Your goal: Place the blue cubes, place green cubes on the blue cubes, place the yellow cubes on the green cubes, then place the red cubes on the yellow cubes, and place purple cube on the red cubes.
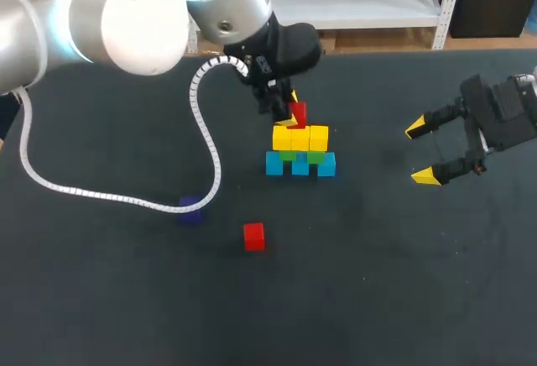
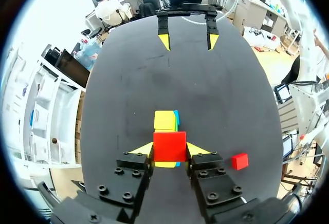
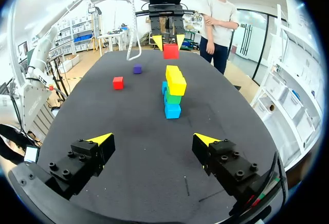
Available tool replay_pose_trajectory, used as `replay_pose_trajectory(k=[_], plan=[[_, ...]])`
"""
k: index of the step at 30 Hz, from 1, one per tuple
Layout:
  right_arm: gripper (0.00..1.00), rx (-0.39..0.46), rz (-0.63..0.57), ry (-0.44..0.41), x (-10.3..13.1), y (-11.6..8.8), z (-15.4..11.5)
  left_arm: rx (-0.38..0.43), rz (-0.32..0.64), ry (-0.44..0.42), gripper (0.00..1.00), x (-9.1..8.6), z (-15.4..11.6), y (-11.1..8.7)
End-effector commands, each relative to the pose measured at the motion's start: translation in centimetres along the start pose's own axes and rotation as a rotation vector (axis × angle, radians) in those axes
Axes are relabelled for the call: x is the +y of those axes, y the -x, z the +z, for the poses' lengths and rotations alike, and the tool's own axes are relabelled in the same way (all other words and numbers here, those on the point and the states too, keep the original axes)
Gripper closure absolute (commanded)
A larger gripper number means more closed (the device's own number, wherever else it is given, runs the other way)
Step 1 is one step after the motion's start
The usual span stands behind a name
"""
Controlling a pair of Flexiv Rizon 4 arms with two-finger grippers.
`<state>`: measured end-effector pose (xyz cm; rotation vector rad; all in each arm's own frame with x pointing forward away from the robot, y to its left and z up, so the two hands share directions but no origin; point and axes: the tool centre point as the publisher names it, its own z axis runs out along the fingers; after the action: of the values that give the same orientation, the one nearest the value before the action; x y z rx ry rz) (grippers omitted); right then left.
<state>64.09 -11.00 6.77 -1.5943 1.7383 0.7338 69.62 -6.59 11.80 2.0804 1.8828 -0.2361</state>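
Left gripper (image 2: 169,149) clenched on a red cube (image 2: 169,146), yellow tips pressing it from both sides. Cube is held just over the yellow row of the stack; cannot tell whether it touches.

The stack is mid-table (image 1: 377,282). It has three blue cubes (image 1: 300,166) in a row at the bottom, two green cubes (image 1: 288,155) on them and three yellow cubes (image 1: 300,138) on top.

Second red cube (image 1: 253,236) lies loose on the mat, on the robot's side of the stack and well apart from it. Purple cube (image 1: 190,209) lies loose further left, partly covered by the white coiled cable (image 1: 126,196). The cable hangs from the left wrist and loops across the mat.

The left arm (image 1: 134,13) is bulky in the head view and blocks the table's far left corner. Its wrist hides what lies just behind the stack.

Right gripper (image 1: 424,152) released, fingers spread wide and empty. It hovers right of the stack, well apart, tips pointing toward it.
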Motion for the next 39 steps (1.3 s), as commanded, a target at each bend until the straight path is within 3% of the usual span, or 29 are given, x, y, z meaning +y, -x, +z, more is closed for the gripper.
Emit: replay_pose_trajectory(k=[1, 39], plan=[[0.00, -0.003, -0.001, -0.001, 0.0, 0.0, 0.0, -0.001, 0.001, -0.011, 1.00, 0.4, 0.3, 0.0], [0.00, -0.003, -0.001, -0.001, 0.0, 0.0, 0.0, 0.042, -0.019, -0.039, 1.00, 0.9, 2.1, -1.4]])
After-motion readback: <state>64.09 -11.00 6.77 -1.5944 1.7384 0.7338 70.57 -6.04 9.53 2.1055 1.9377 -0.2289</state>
